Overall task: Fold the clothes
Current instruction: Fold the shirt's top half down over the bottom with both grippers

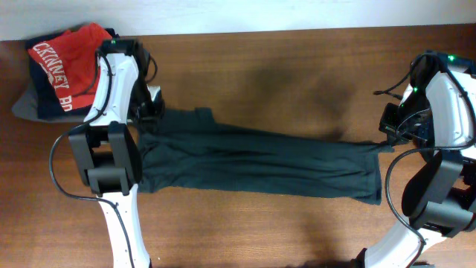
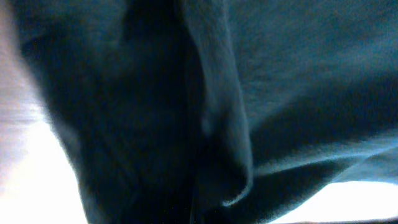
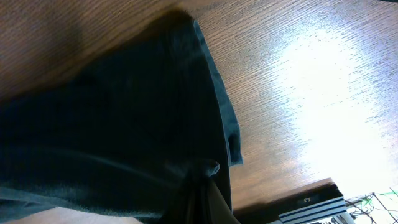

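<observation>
Overhead: shirt (image 1: 260,160) stretched flat, pre-fold. Right gripper (image 1: 387,141) pinches its right corner; left gripper (image 1: 152,110) hold indeterminate. Next, probably: open both grippers.

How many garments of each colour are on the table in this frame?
Dark grey-green shirt, stretched out: 1
Red shirt with white lettering, on top of the pile: 1
Dark garment under the red one: 1
Grey garment at the bottom of the pile, only its edge showing: 1
Total: 4
</observation>
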